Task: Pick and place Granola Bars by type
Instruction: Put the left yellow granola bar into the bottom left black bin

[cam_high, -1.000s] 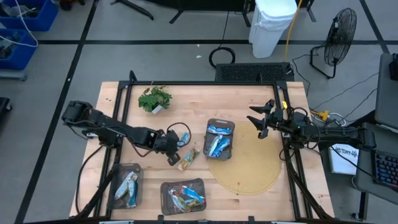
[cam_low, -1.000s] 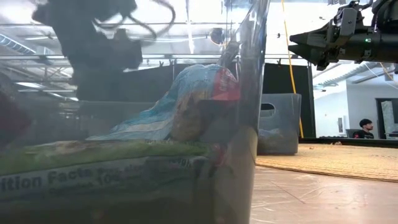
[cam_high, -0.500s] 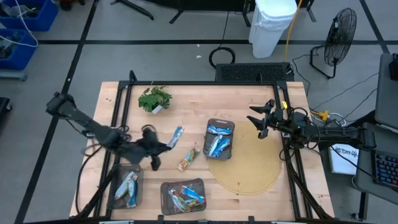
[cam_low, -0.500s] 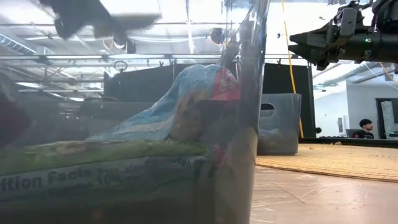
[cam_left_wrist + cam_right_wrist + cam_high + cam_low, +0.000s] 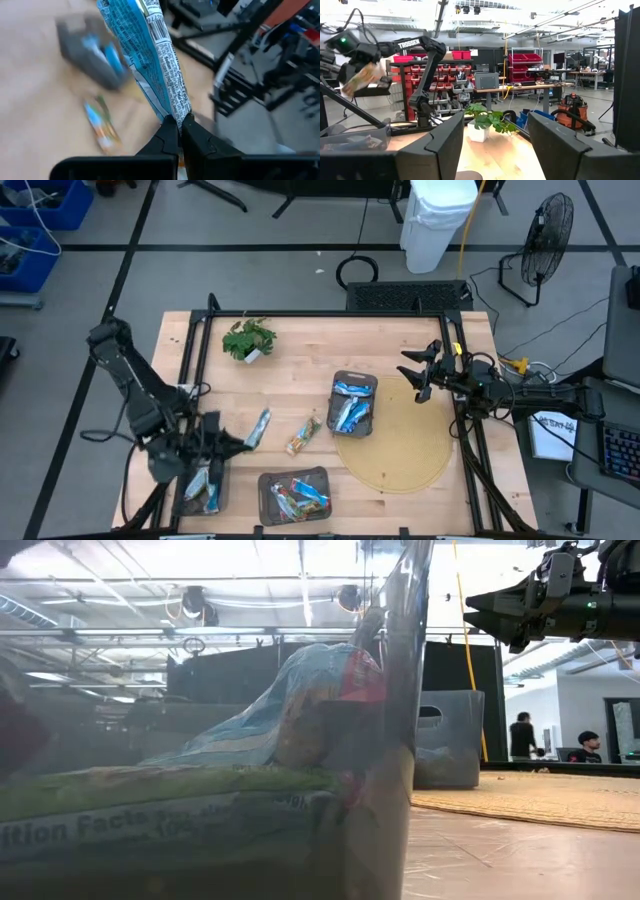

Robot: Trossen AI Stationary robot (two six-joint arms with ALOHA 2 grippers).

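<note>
One blue bar [image 5: 259,427] hangs clamped in the left fingers [image 5: 176,131], needing release over its matching tray [image 5: 186,468]; right fingers [image 5: 454,131] wait apart.

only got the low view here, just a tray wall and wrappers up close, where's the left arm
Observer: The left gripper is over the table's front-left, beside the left tray.
Operator: holding anything
Observer: Yes, shut on the end of a blue bar.
Operator: anything loose on the table
Observer: One brown and green bar lies on the wood, left of the middle tray.
</note>
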